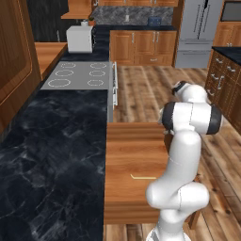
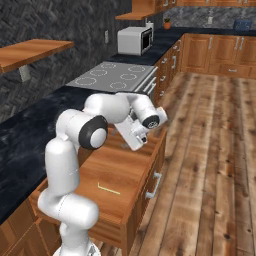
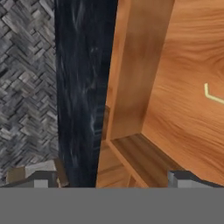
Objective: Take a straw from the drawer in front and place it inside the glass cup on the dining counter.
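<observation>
Left base view: one drawer (image 1: 134, 155) is pulled out from under the black, white-veined marble table (image 1: 52, 155), all smooth medium-brown wood with a flat bottom. One straw (image 1: 142, 177), thin and pale yellow, is seen lying flat on that bottom near the front, long axis roughly perpendicular to the drawer front. The hand (image 3: 113, 180) is spread wide, nothing held, over the drawer's back corner.

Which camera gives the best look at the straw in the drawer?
The right base view: the whole straw lies unobstructed on the drawer bottom. The left base view shows it beside the arm; the hand view catches one bent end at its edge.
</observation>
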### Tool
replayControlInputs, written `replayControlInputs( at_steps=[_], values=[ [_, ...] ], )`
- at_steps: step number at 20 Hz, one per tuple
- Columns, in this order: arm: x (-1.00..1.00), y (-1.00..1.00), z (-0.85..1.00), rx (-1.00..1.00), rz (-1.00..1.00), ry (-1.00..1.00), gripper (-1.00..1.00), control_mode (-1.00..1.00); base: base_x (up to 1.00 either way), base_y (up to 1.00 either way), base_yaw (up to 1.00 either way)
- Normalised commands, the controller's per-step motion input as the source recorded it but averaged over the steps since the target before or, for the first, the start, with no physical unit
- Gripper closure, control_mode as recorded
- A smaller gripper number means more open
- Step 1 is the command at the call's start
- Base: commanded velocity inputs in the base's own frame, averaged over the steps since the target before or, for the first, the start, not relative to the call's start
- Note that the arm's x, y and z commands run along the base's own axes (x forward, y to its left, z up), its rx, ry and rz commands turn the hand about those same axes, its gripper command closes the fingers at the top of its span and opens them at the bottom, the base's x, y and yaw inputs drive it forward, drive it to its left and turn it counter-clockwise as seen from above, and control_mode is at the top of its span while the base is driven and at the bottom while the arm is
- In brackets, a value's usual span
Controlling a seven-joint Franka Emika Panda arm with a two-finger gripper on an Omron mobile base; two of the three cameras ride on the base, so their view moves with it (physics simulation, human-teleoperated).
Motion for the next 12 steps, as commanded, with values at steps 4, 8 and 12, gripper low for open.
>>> replayControlInputs(
  at_steps=[4,8,12],
  values=[
    [0.0,0.2,-0.04,-0.09,0.07,0.01,-1.0,-1.0,0.0,0.0,0.0],
    [0.0,0.25,-0.03,-0.11,0.08,0.02,-1.0,-1.0,0.0,0.0,0.0],
    [-0.02,0.15,-0.02,-0.12,0.07,-0.01,-1.0,-1.0,0.0,0.0,0.0]
  ],
)
